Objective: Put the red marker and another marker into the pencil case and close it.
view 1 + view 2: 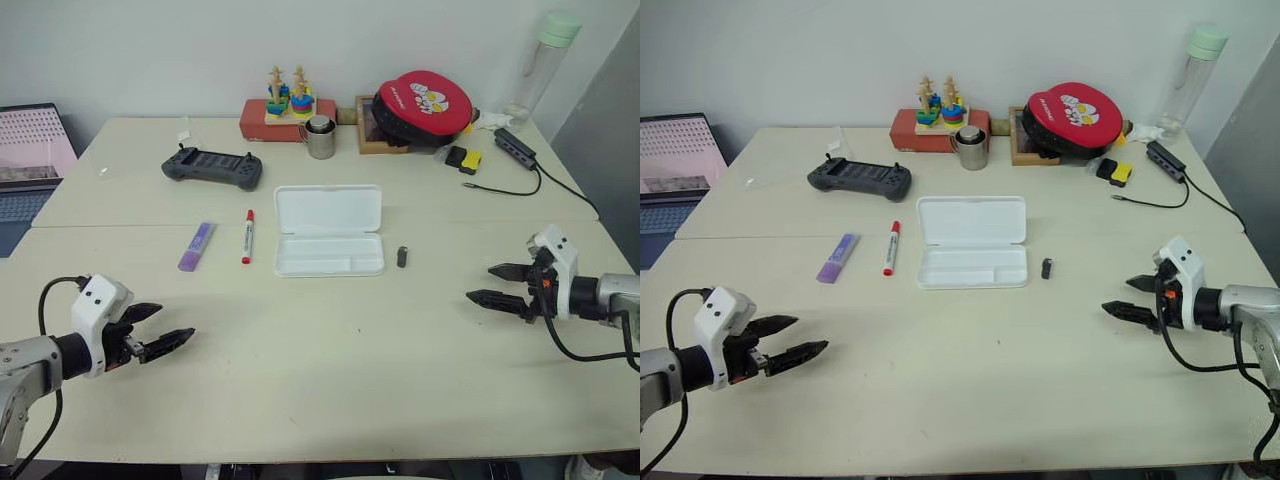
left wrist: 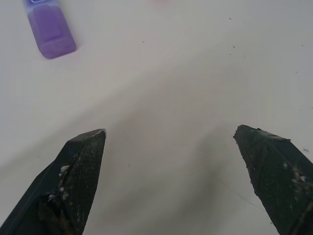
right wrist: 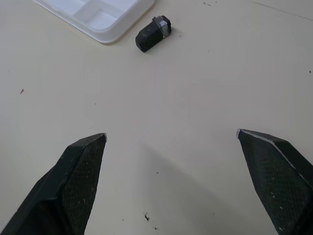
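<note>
Pencil case: white rectangular hard plastic box with rounded corners lay open at centre of the head views on the cream table; lid folded back toward the top of the frame, inner tray with a divider facing up and holding nothing.
Red marker: slim white-barrelled marker with red cap and red end lay flat just left of the case, apart from it, roughly parallel to its short side.
Second marker: flat lilac-purple translucent highlighter-style marker lay left of the red one, near it but not touching; one end also seen at upper left of the left wrist view.
Small item: short dark cylindrical piece with a pale band lay just right of the case, apart from it.
Left gripper: black two-fingered claw at lower left, fingers spread wide, holding nothing, above bare table, well apart from both markers.
Right gripper: black two-fingered claw at right edge, fingers spread wide, holding nothing, well right of the dark piece.
Background: dark grey game controller at upper left of centre; steel cup behind the case; red round pad at upper right.
</note>
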Motion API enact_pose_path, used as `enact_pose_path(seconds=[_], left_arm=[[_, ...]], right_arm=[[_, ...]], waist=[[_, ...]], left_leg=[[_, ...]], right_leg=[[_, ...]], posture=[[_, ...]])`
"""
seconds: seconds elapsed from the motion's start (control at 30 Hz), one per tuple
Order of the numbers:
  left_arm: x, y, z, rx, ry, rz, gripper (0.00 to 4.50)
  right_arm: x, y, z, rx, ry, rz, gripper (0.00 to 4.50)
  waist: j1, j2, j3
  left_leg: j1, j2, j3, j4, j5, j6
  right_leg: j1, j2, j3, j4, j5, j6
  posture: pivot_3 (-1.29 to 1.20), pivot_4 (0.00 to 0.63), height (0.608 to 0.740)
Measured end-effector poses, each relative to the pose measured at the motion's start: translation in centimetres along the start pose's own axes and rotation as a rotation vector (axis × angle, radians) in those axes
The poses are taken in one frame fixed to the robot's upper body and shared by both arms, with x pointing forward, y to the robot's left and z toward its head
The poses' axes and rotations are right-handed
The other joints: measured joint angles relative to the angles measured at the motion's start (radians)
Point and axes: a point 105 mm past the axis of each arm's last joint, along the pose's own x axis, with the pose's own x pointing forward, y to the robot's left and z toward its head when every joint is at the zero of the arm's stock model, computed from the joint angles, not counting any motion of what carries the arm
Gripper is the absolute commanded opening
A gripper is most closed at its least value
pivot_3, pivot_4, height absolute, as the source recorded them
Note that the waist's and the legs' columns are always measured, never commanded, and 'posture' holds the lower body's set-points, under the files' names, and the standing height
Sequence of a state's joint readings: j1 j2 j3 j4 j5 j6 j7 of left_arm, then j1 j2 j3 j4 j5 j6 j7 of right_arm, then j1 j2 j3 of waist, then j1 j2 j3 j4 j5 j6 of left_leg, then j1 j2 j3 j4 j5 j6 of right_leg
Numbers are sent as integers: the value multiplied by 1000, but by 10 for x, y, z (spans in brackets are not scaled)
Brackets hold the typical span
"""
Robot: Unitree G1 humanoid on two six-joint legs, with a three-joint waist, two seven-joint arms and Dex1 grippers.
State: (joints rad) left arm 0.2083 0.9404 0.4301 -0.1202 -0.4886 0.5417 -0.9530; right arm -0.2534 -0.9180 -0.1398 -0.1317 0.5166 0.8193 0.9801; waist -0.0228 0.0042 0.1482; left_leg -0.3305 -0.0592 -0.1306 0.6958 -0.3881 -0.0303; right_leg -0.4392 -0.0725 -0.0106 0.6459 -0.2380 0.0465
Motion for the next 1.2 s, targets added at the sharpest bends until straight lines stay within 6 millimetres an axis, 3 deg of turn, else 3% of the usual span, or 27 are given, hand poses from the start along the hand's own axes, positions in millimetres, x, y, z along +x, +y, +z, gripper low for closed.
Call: enact_pose_path(seconds=[0.97,1.07,1.17,1.2], left_arm=[[2,0,9,3,-15,19,4500],[5,1,14,6,-45,28,4500],[17,-2,37,9,-142,12,4500],[27,-12,50,21,-189,-30,4500]], right_arm=[[2,2,4,-4,-4,13,4484],[4,4,12,-35,-19,33,4484],[14,12,34,-103,-56,101,4484],[22,20,47,-142,-82,147,4484]], waist=[[0,0,0],[0,0,0],[0,0,0],[-1,0,0]], left_leg=[[0,0,0,0,0,0],[0,0,0,0,0,0],[0,-1,1,1,0,0],[0,0,1,2,0,0]], right_leg=[[0,0,0,0,0,0],[0,0,0,0,0,0],[0,0,0,1,0,0],[0,0,0,1,0,0]], posture=[[0,150,740],[0,150,740],[0,150,740],[0,150,740]])
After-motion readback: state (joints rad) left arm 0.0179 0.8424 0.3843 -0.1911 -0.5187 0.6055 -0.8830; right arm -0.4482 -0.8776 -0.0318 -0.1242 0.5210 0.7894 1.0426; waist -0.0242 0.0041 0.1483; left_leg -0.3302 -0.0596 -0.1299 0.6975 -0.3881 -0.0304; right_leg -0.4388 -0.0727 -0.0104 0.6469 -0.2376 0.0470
